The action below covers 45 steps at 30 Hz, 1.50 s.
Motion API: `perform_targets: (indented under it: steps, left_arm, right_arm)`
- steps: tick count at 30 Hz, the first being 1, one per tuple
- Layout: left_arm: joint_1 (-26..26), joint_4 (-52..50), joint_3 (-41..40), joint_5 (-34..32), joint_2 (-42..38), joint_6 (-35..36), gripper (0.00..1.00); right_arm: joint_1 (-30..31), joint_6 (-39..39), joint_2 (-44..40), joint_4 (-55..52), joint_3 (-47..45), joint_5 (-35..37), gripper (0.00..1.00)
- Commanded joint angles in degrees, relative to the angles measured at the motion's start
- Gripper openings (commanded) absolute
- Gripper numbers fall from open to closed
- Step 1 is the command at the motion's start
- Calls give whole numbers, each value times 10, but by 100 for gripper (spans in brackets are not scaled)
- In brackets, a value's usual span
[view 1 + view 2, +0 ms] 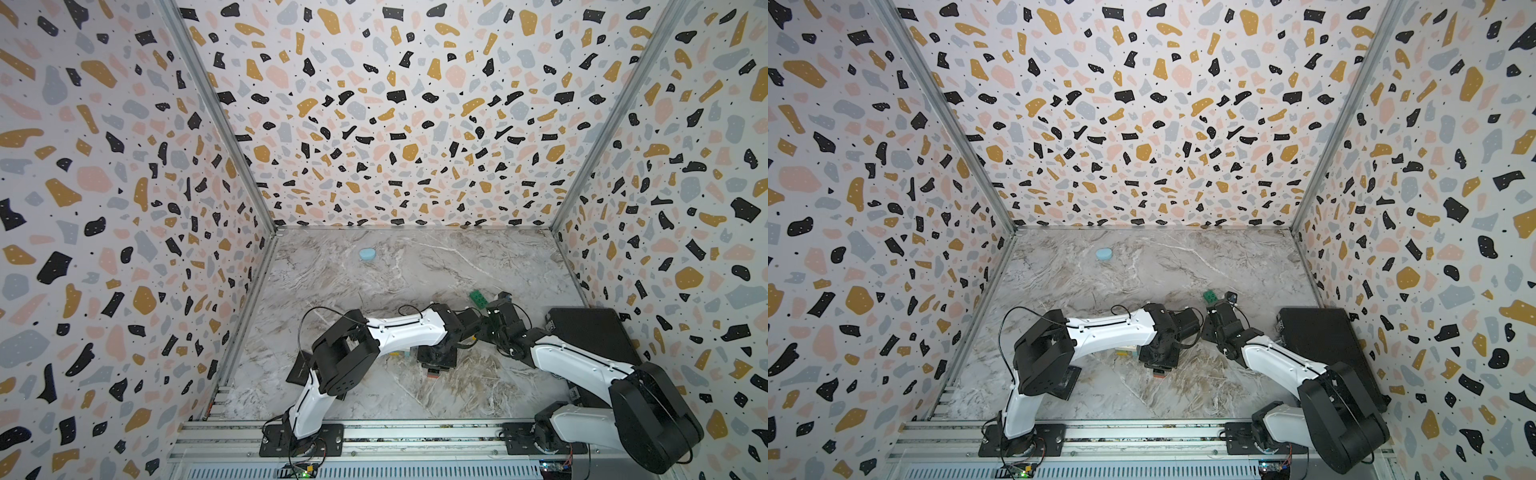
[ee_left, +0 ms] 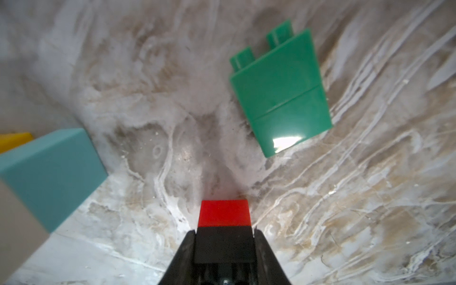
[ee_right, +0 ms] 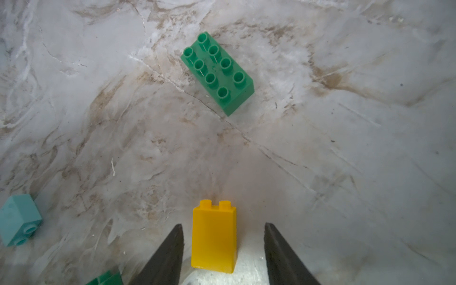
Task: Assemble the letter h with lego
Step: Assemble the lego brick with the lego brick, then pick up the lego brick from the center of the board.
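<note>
Right gripper: jaws apart, straddling a yellow tall studded plastic brick; neither finger touches it.
Brick position: between the fingers, nearer one than the other, studs pointing away from the wrist.
Left gripper: clamped on a black plastic brick; a red plastic brick is joined to it beyond the fingertips.
Step, as judged: grasp the yellow brick.
Method: centre the jaws first, then close on the smooth side faces, leaving the studs free.
Risk: closing off-centre may twist the brick.
Clearance: the green eight-stud plastic brick lies well ahead of the fingertips.
</note>
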Motion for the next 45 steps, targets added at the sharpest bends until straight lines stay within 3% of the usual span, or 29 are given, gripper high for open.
perform_targets:
  steps: [1, 9, 17, 20, 25, 28, 31, 40, 45]
  left_arm:
    - [7, -20, 5, -46, 34, 52, 27]
    - [8, -63, 58, -71, 1, 60, 57]
    - [15, -100, 95, -75, -103, 61, 70]
    - [64, -98, 38, -66, -184, 60, 75]
    - [228, -64, -111, -3, -299, 43, 96]
    - [320, -17, -192, 34, -330, 18, 98]
    - [372, 14, -226, 56, -317, -8, 97]
    - [389, 28, -178, 22, -181, -36, 84]
    - [390, 51, -180, 17, -148, -61, 78]
  right_arm:
    - [-2, -6, 0, 1, 3, 3, 54]
    - [-1, -10, 2, 4, 3, 2, 54]
    - [-1, -13, 6, 4, 3, -2, 55]
    - [-2, -15, 6, 4, 3, -5, 56]
    - [-2, -17, 6, 4, 2, -11, 56]
    - [-2, -17, 6, 24, 0, -14, 56]
    - [-2, -19, 5, 25, 1, -14, 56]
    - [-2, -19, 5, 26, 1, -15, 56]
    - [-2, -20, 4, 25, 2, -16, 56]
